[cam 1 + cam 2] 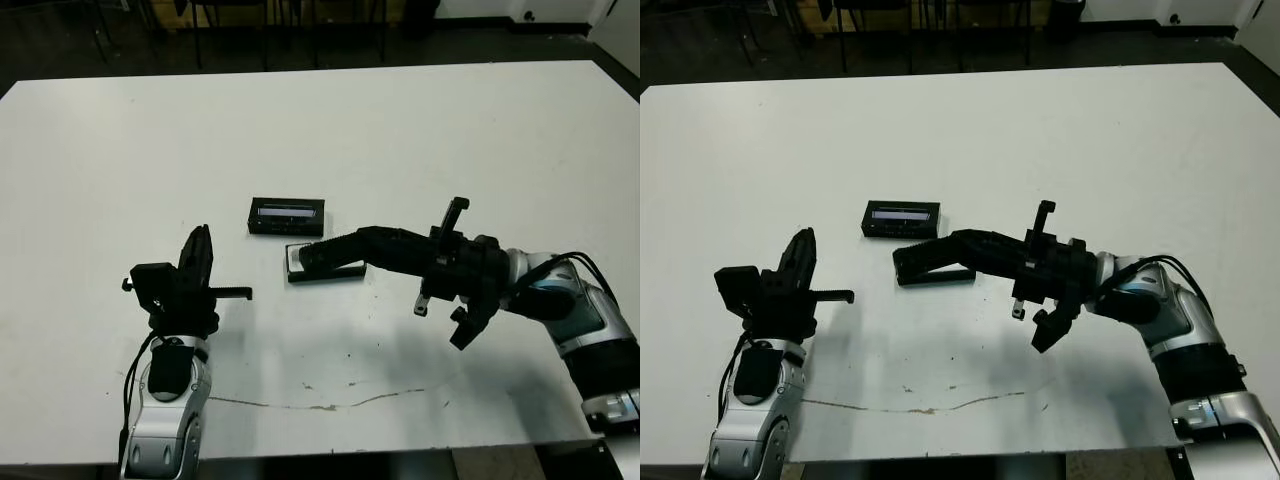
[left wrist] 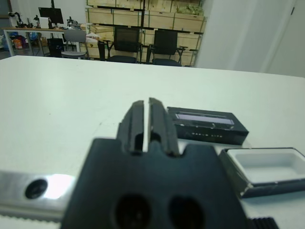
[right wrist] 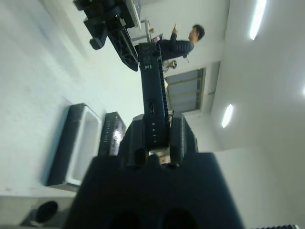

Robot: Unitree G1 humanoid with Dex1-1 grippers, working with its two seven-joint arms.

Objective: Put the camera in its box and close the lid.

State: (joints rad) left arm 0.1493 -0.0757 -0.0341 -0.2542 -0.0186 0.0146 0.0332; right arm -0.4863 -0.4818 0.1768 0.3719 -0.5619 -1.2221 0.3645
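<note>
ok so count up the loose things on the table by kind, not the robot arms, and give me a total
Camera: 1, held in the right end effector above the table
Box: 1, open, white lining showing
Lid: 1, lying beside the box
Total: 3

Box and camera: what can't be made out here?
- Box: in the head views the camera, held by the right gripper, hides most of the white lining.
- Camera's far tip: whether it touches the box cannot be told from any view.
- Lid: the print on its front wall is too small to read.
- Box in the left wrist view: the picture's right edge cuts off its near right corner.
</note>
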